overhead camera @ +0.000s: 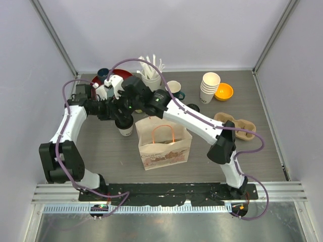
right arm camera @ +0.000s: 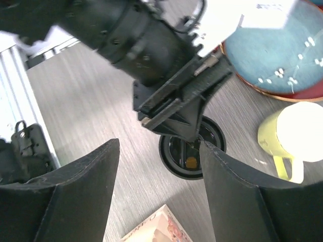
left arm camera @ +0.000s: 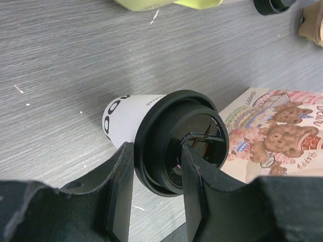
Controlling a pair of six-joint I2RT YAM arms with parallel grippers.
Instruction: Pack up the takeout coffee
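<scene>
From above, the cup (overhead camera: 126, 130) is held up off the worktop (overhead camera: 101, 151) just left of the bag (overhead camera: 164, 146), under the left tool (overhead camera: 123, 122).

Left wrist: its fingers (left arm camera: 120, 186) are part-closed on the black lid (left arm camera: 174, 131), gripping the cup at the rim.

Right wrist: the right tool (right arm camera: 159, 146) hangs wide open and empty above.

The paper cup looks light and crushable, and the lid might pop off. A hold on the wall just below the rim seems safer.

Lidded cup (overhead camera: 126, 131) held above bench (overhead camera: 101, 147), just left of bag (overhead camera: 164, 146); carrier (overhead camera: 238, 126) right of bag; cup stack (overhead camera: 209, 88) behind carrier.
</scene>
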